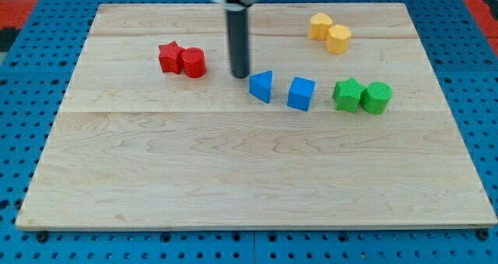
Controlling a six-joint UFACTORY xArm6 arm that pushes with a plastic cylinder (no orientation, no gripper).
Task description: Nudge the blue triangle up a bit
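Board: pale wooden board (257, 178) on a blue perforated surface (23, 77).
Blue triangle: blue triangle (262, 86) sits a little above the board's middle, toward the view's top.
Blue cube: blue cube (301, 93) just beside the triangle on the view's right, a small gap between them.
Green pair: green star-like block (348, 93) and green cylinder (377, 97), touching, further to the view's right.
Red pair: red star-like block (169, 57) and red cylinder (193, 62), touching, at the view's left of the rod.
Yellow pair: two yellow blocks, (320, 26) and (338, 39), touching, near the view's top right; shapes hard to make out.
My tip: my tip (240, 75) rests on the board just to the view's upper left of the blue triangle; contact cannot be told.
Claw: none fitted; a plain dark rod, holding nothing.
In the way: board above the triangle is open; the rod stands nearest it.
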